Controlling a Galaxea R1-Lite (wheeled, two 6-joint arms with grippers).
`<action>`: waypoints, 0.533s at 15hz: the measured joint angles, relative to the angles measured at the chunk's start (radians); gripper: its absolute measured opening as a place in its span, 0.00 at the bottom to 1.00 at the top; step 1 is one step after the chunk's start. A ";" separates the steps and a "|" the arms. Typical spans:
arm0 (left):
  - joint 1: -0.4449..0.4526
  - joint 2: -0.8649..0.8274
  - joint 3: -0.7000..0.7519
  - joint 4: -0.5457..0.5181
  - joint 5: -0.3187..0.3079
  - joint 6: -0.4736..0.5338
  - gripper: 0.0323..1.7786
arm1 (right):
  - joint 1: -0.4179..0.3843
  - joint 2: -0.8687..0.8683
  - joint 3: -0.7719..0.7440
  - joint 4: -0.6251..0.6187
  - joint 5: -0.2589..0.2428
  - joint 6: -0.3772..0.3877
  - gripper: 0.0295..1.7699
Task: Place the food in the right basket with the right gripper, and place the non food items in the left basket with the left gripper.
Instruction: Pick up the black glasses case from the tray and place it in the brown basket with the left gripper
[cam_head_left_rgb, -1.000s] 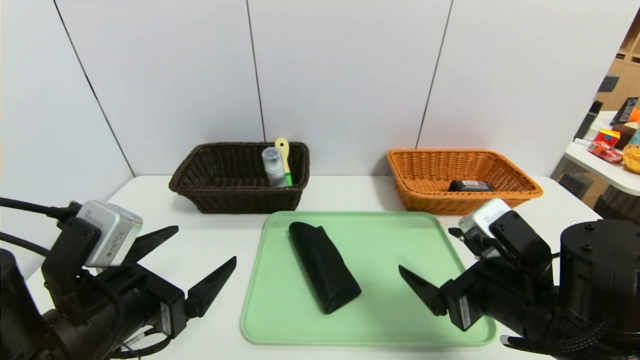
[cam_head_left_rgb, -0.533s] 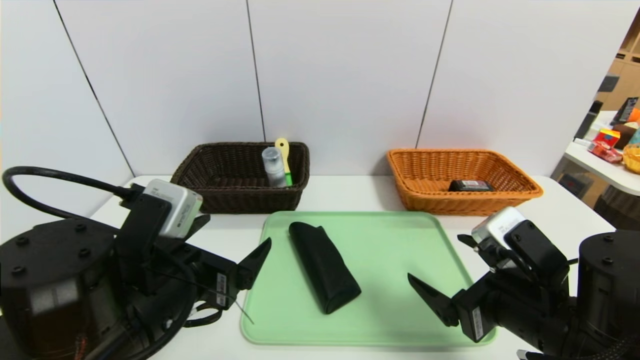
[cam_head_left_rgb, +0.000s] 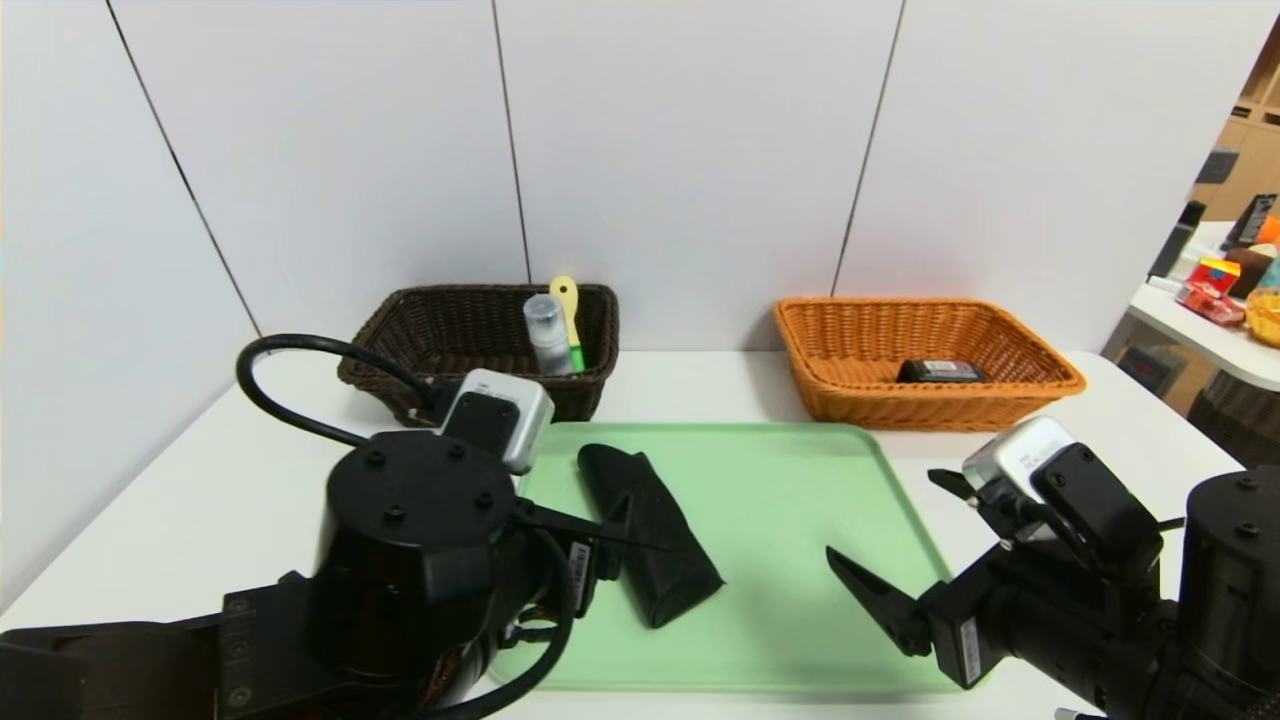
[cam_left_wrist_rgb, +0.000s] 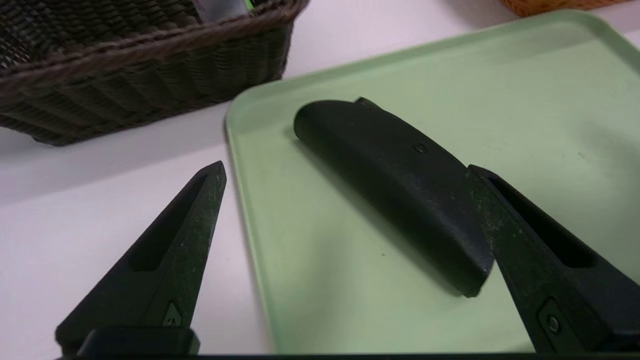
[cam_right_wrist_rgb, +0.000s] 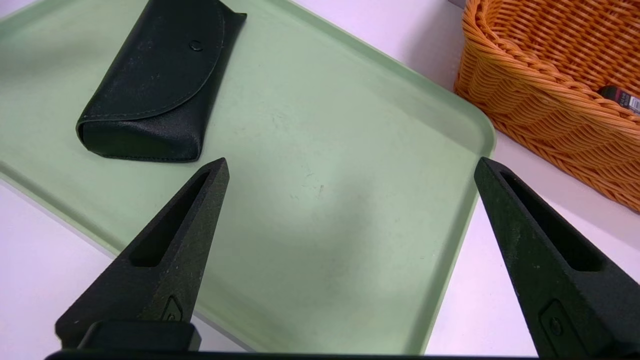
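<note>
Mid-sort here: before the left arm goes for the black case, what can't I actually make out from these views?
- Left gripper: head view, its own arm covers the fingers.
- Black case: head view, near-left edge behind that arm; contact unclear.
- White bottle and yellow spoon: lower parts behind the dark basket wall.
- Black carton: label too small.

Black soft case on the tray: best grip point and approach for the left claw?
Pinch the black soft case across its narrow width, near mid-length. It lies flat and diagonal on the green tray; the open left claw already faces it from the tray's left edge.
</note>
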 joint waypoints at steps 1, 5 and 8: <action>-0.012 0.014 -0.030 0.055 0.005 -0.034 0.95 | 0.000 -0.003 0.002 0.000 0.000 0.000 0.96; -0.026 0.053 -0.180 0.253 0.023 -0.156 0.95 | 0.000 -0.026 0.030 0.000 -0.001 0.000 0.96; -0.027 0.070 -0.309 0.435 0.023 -0.272 0.95 | -0.002 -0.045 0.044 0.000 -0.002 0.001 0.96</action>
